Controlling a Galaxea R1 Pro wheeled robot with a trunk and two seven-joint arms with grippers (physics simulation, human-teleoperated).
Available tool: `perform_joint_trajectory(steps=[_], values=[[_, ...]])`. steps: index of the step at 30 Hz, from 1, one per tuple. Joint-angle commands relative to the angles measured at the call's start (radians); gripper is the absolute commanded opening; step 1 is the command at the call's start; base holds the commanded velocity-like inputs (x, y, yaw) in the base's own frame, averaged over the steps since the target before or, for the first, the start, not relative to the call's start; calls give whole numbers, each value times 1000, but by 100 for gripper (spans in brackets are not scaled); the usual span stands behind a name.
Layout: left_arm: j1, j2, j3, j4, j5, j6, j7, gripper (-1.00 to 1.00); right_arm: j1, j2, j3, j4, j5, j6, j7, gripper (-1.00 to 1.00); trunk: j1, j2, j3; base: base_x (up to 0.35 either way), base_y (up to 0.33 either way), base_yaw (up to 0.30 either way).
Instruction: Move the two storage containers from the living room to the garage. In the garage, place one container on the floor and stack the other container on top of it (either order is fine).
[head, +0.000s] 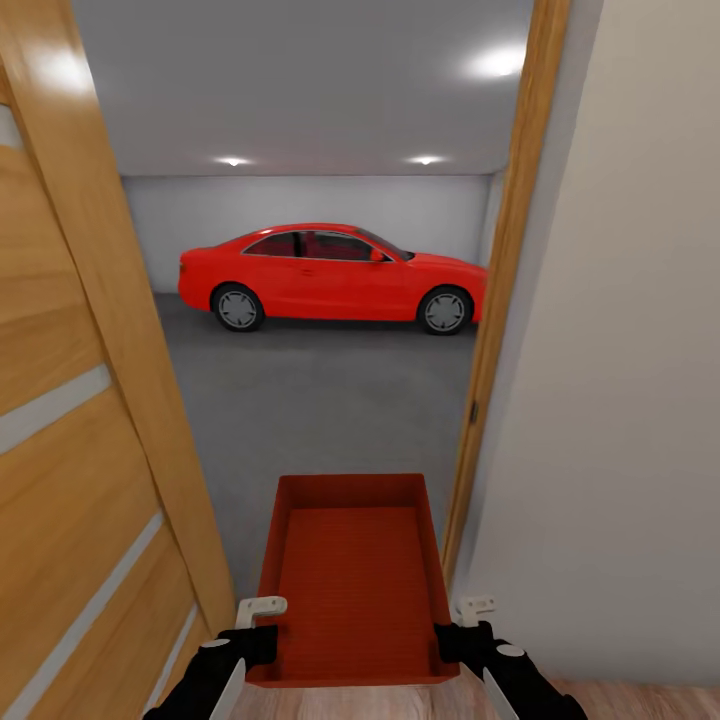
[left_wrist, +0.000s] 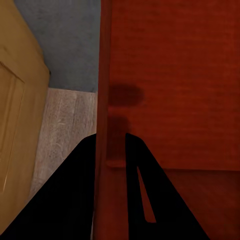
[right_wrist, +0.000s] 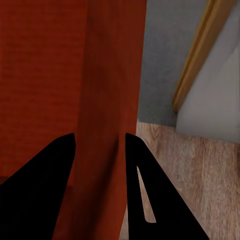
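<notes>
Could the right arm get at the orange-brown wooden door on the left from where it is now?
Probably not: the right gripper is clamped on the red-orange plastic bin's right wall, and the orange-brown wooden door stands beyond the bin and the left gripper.

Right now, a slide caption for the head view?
Both grippers carry a red-orange storage container through the wooden doorway toward a red car.

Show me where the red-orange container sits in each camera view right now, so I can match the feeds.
Head view: the storage container sits low and central, carried between both grippers in the doorway.
Left wrist view: its side wall runs between the left gripper fingers; the interior spreads beyond.
Right wrist view: its opposite wall sits in the right gripper.
Shared landmark: the grey garage floor past the wood planks.
</notes>
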Motion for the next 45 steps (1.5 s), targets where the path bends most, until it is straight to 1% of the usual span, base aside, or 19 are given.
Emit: perform_joint_trajectory(steps=[1,9,15,29,45], values=[[0,5,-1,0,-16,8,19,-100,-1,-1,7,-21,-15,-22,23,-100,1,-1,-2,264,119,0],[0,5,-1,0,-16,8,19,-100,-1,-1,7,-21,-15,-22,23,-100,1,-1,-2,287,120,0],[0,5,-1,0,-16,8,19,-100,-1,-1,7,-21,-15,-22,23,-100,1,-1,-2,304,22,0],[0,5,-1,0,-16,8,19,-100,-1,-1,7,-21,-15,-22,23,-100,1,-1,-2,51,0,0],[0,5,-1,0,-16,8,19,-100,-1,-1,7,-21,-15,-22,23,-100,1,-1,-2,310,0,0]])
